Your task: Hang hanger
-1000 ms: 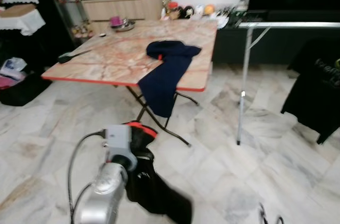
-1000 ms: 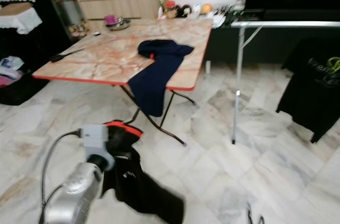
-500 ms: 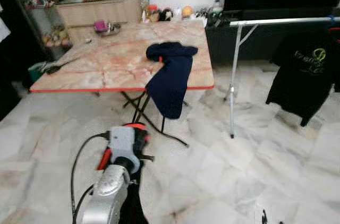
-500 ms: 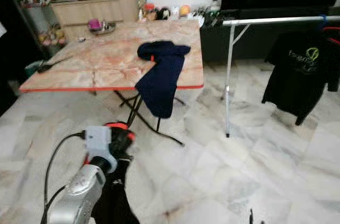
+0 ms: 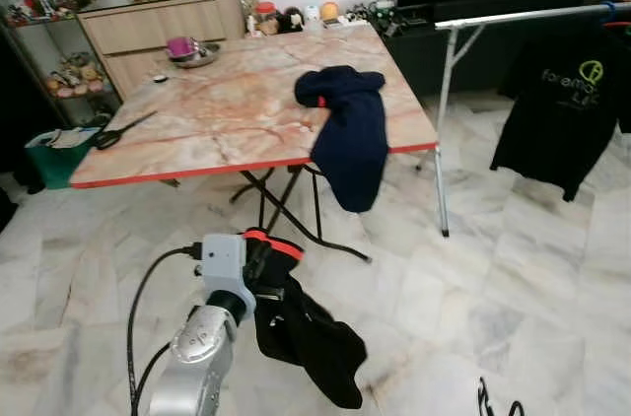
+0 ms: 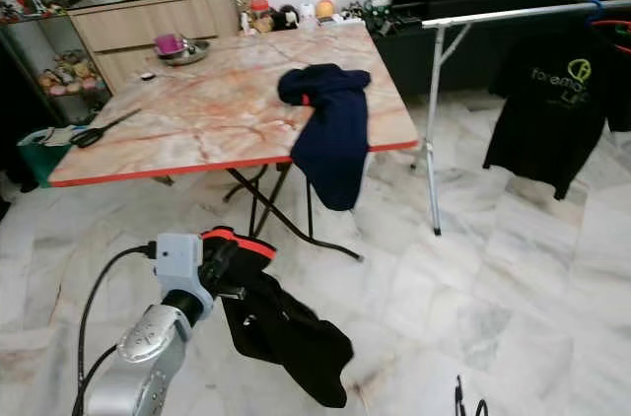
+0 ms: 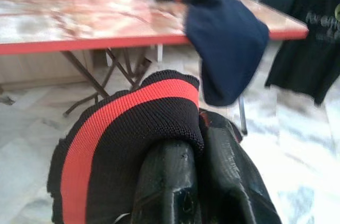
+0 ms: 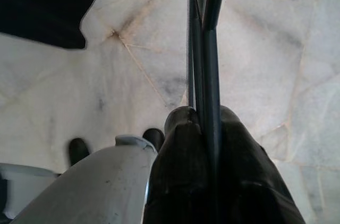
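My left gripper (image 7: 195,141) is shut on a black garment with a red-striped knit band (image 5: 296,322), which dangles low over the floor in front of me. My right gripper (image 8: 204,123) is shut on a thin dark hanger (image 8: 204,43); its tip shows at the bottom edge of the head view (image 5: 493,401). A metal clothes rail (image 5: 532,14) stands at the far right. A black printed T-shirt (image 5: 567,110) hangs from it.
A marble-patterned folding table (image 5: 217,110) with a red edge stands ahead. A navy garment (image 5: 350,135) is draped over its near right edge, and scissors (image 5: 123,128) and a bowl (image 5: 187,51) lie on it. A cabinet (image 5: 163,22) lines the back wall. Marble floor (image 5: 513,278) lies open toward the rail.
The whole view has shifted, so the camera moved; table and rail now sit nearer. The black garment in my left gripper has swung out to the right.
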